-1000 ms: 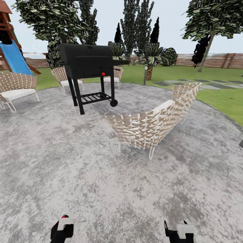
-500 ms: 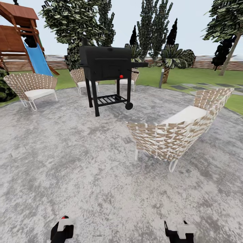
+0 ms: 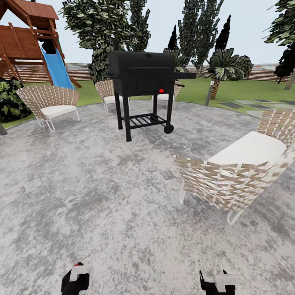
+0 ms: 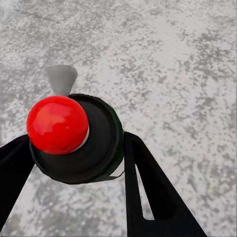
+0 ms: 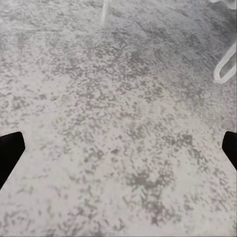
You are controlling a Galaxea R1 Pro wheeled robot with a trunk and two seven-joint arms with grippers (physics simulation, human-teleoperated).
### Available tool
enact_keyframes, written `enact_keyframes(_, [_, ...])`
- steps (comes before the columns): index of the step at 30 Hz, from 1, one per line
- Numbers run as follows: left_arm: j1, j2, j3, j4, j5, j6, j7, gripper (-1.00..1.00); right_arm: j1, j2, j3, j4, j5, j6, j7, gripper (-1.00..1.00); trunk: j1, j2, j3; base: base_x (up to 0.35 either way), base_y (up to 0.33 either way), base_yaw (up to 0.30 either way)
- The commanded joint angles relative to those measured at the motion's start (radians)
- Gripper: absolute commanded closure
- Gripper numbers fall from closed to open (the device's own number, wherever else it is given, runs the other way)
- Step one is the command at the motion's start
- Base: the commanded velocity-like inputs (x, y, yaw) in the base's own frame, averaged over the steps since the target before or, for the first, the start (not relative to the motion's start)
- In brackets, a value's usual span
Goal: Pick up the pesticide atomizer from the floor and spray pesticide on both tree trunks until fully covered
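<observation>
Garden patio; grill (image 3: 144, 78), slide (image 3: 57, 69)

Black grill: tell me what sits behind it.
Behind the black grill stand two woven chairs, partly hidden by its body; beyond them lawn, a leafy tree and the wooden fence. The second chair's seat barely shows past the legs.

landmark: black grill (image 3: 143, 82) on the grey floor (image 3: 102, 196) | woven sofa (image 3: 241, 172) near, right of grill | woven chair (image 3: 51, 102) left | blue slide (image 3: 57, 69) behind chair | lawn (image 3: 241, 90), fence (image 3: 262, 73) beyond
</observation>
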Motion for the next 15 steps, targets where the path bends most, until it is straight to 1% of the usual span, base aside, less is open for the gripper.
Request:
enact_keyframes(1, [0.0,0.0,0.0,0.0,0.0,0.0,0.0,1.0,0.0,0.0,0.001,0.006,0.001,0.0,0.0,-1.0,0.0,0.0,0.0,0.279,0.206,0.002])
enact_keyframes(15, [0.0,0.0,0.0,0.0,0.0,0.0,0.0,1.0,0.0,-0.002,0.001,0.017,0.003,0.0,0.0,-1.0,0.0,0.0,0.0,0.279,0.206,0.0])
